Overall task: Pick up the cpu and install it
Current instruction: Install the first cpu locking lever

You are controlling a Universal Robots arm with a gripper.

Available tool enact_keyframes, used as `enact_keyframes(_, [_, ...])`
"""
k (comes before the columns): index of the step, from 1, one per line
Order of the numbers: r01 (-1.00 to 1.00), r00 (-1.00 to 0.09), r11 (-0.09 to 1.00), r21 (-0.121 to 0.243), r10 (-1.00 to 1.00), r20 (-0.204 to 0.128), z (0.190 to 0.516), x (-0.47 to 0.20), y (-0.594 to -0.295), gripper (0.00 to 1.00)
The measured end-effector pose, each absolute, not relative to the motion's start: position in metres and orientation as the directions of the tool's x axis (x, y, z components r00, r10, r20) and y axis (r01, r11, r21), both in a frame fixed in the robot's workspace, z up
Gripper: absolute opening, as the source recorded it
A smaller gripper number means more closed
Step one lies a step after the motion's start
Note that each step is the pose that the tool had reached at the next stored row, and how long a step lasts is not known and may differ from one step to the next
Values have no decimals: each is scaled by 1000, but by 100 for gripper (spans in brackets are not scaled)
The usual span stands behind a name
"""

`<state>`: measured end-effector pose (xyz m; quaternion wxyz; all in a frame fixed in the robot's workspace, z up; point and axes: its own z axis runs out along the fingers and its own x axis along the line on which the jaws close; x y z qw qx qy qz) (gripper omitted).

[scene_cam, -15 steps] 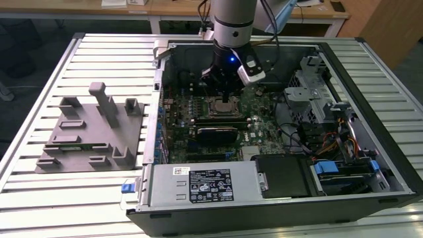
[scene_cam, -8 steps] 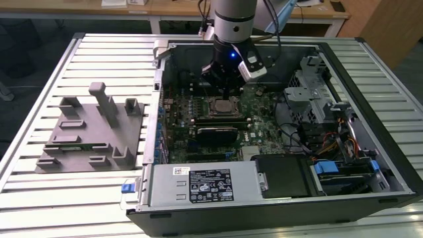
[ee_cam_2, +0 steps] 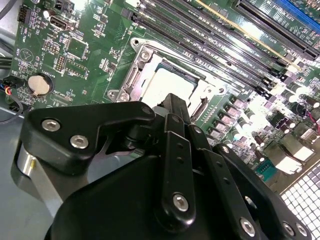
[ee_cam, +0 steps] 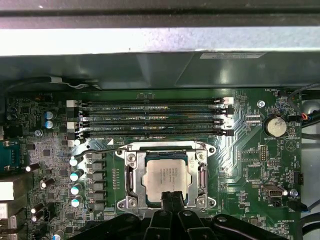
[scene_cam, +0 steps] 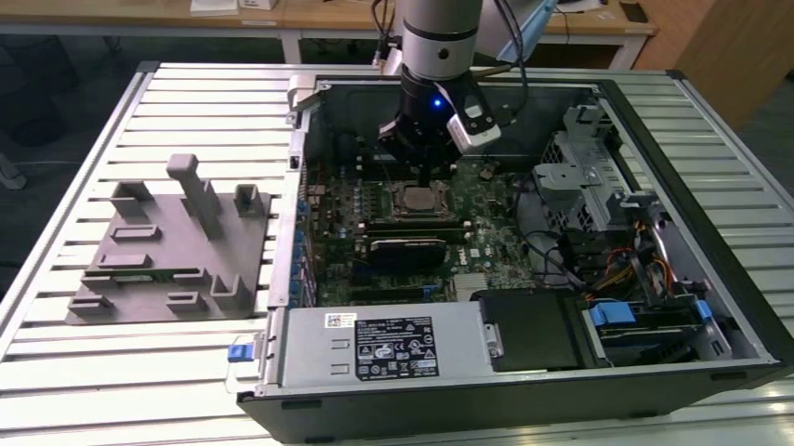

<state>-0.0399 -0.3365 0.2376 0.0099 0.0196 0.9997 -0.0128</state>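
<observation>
The cpu [ee_cam: 167, 176] top is recorded as silvery matt metal; the socket frame [ee_cam: 131, 176] around the cpu, bright glossy metal. The gripper [ee_cam: 170, 196] is noted matt black.

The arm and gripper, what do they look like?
The arm is a silver-grey cylinder with a black band, a blue light and black cables. The gripper is black, built of jointed links with silver screws. A white box is mounted at its wrist.

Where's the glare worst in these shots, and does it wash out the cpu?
Second wrist view: glare whitens the memory slots and the cpu. First wrist view: the case edge is blown out, the board evenly lit.
</observation>
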Motion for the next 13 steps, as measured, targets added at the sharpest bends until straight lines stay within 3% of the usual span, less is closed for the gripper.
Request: enact_keyframes(13, [39,-999,999,-25,39,-21,238,-55,-337,11])
